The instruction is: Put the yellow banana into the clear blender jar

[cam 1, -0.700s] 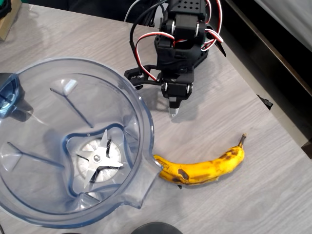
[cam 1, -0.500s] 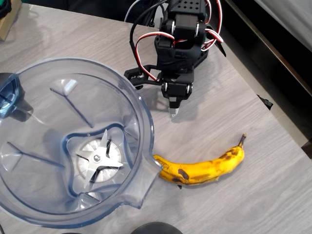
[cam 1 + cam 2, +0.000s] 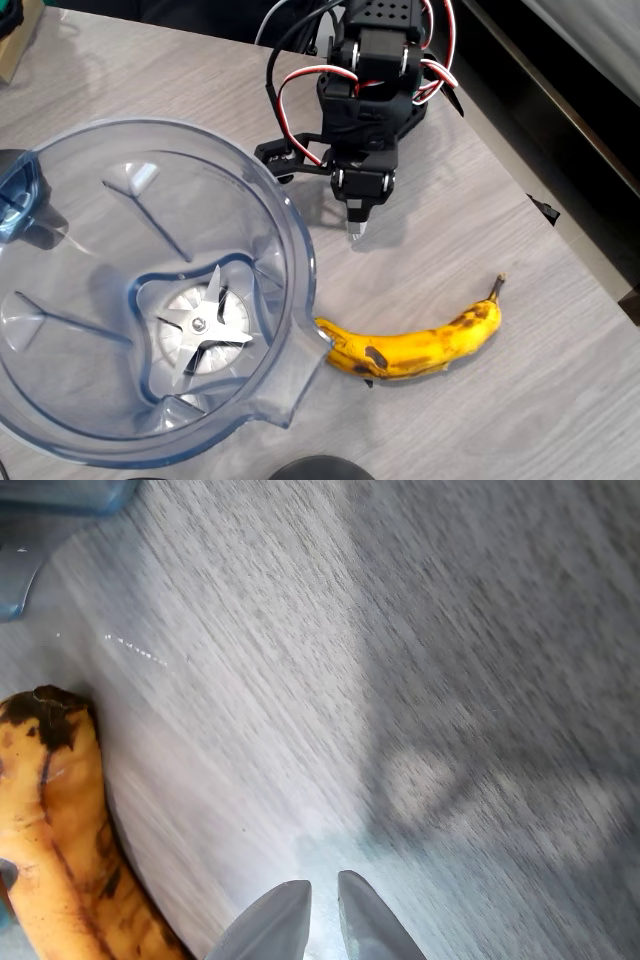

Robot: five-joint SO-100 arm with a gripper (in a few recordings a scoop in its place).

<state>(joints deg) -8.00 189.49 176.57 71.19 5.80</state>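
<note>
Gripper [image 3: 356, 232] nose-down over bare tabletop [image 3: 450, 240] in overhead view, black arm w/ red & white wires behind it near top edge. Fingertips [image 3: 275, 920] pinched nearly together in wrist view, just a thin slit betw. them, nothing held — closed on air. Hanging above grey wood-grain surface, own shadow spread across right half of wrist view. Yellow banana [image 3: 415, 344] lying flat on table below gripper in overhead view, well apart from it, dark stem tip pointing up-right, blunt spotted end touching or just beside spout of clear blender jar [image 3: 290, 260]. Same banana [image 3: 50, 840] at lower left of wrist view, blackened end up, brown streaks down the skin. Jar big, upright, at left of overhead view, silver four-prong blade [image 3: 203, 322] at bottom, ribs on inner wall, no fruit inside. Bluish jar edge [image 3: 60, 495] at top-left corner of wrist view. Banana not yet in jar.
</note>
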